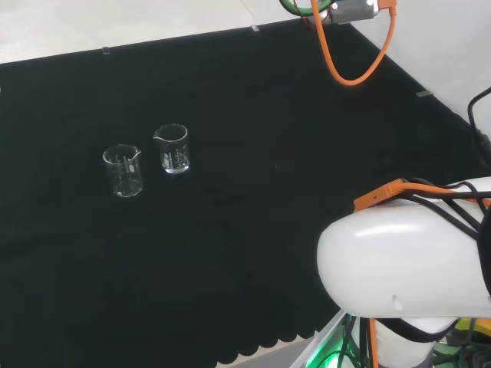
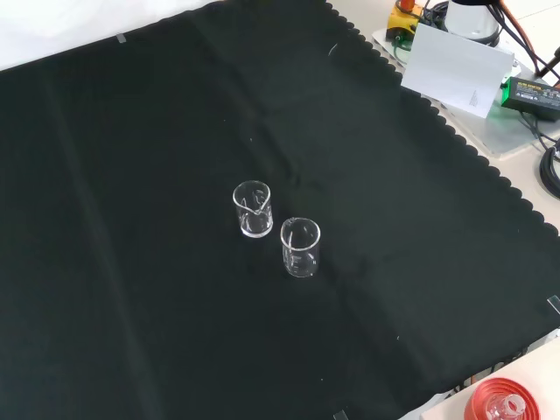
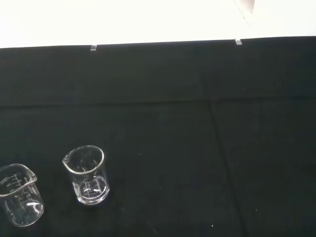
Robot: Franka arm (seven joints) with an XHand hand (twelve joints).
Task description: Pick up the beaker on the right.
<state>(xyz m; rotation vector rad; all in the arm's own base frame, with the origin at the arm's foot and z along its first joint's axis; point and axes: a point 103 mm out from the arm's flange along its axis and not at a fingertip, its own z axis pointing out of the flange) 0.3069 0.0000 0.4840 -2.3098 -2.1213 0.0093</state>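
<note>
Black cloth (image 1: 253, 253), two empty upright beakers (image 1: 174, 148)

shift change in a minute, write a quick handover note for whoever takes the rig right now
Robot hand: holding neither beaker, but whether it is open or closed cannot be judged from these views; the arm's white link sits at the right of the head view, well away from the glassware.
Things: two clear beakers stand upright, close but apart, on the black cloth. In the head view the right beaker is the target; the left beaker stays put.
Done: nothing yet, both beakers untouched.
Left: approach, grasp and lift the right beaker.
</note>
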